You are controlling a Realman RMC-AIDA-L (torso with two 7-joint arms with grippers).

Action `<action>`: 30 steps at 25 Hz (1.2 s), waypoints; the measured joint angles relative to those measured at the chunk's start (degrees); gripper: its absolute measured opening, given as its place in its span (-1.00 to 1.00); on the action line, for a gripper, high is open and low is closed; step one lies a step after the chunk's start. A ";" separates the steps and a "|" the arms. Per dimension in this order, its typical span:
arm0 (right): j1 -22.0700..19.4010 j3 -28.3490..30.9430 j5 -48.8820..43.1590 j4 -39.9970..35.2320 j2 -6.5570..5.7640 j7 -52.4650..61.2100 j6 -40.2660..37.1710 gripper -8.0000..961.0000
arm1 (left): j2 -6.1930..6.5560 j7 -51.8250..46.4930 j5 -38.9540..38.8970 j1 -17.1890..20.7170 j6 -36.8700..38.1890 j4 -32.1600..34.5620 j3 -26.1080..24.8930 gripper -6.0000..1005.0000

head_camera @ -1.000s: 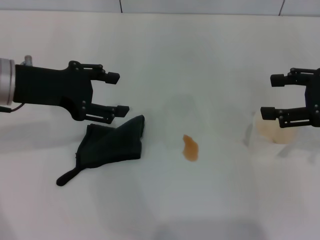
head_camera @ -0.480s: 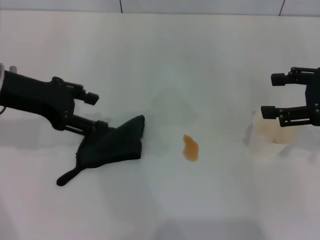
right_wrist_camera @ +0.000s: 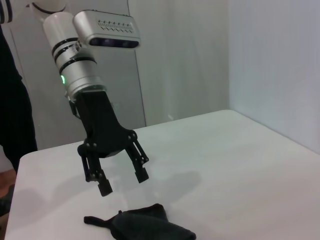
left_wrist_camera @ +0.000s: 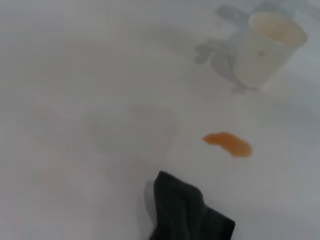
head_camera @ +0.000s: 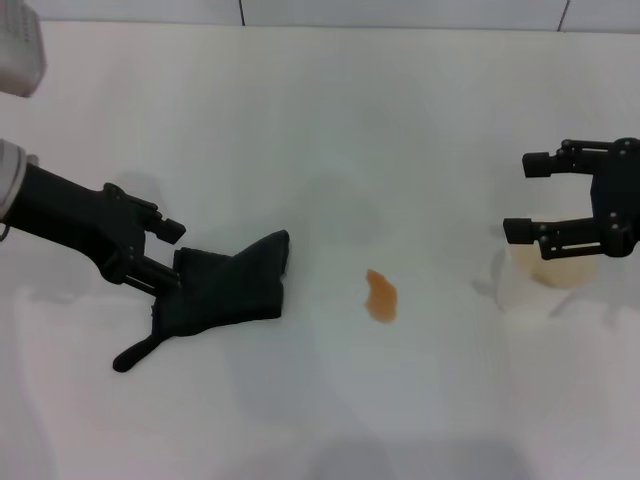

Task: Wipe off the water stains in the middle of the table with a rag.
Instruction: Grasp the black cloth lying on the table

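Rag [head_camera: 225, 290]: 1, table [head_camera: 330, 130] left | water stains [head_camera: 381, 296]: 1, centre | cup [head_camera: 550, 270]: 1, right edge | left gripper [head_camera: 165, 258]: spread, above rag | right gripper [head_camera: 525, 195]: spread, above cup

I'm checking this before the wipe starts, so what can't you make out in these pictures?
- Rag: cut off by the bottom edge in both wrist views.
- Left gripper: its fingers don't show in the left wrist view. In the head view its lower finger overlaps the rag's edge, so contact is unclear.
- Cup: partly hidden behind the right gripper in the head view.
- Stain: outside the right wrist view.
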 joint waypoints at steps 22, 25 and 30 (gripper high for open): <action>0.07 -1.23 0.73 0.81 0.01 0.39 0.19 0.75 | -4.44 5.68 -0.53 0.85 -12.82 -5.66 3.32 0.63; 0.09 -1.23 0.72 0.81 0.01 0.44 0.17 0.75 | -4.63 5.96 -0.88 1.19 -13.02 -5.78 3.31 0.63; 0.09 -1.19 0.68 0.85 0.01 0.46 0.17 0.75 | -4.86 6.03 -0.95 1.71 -13.56 -5.94 3.29 0.63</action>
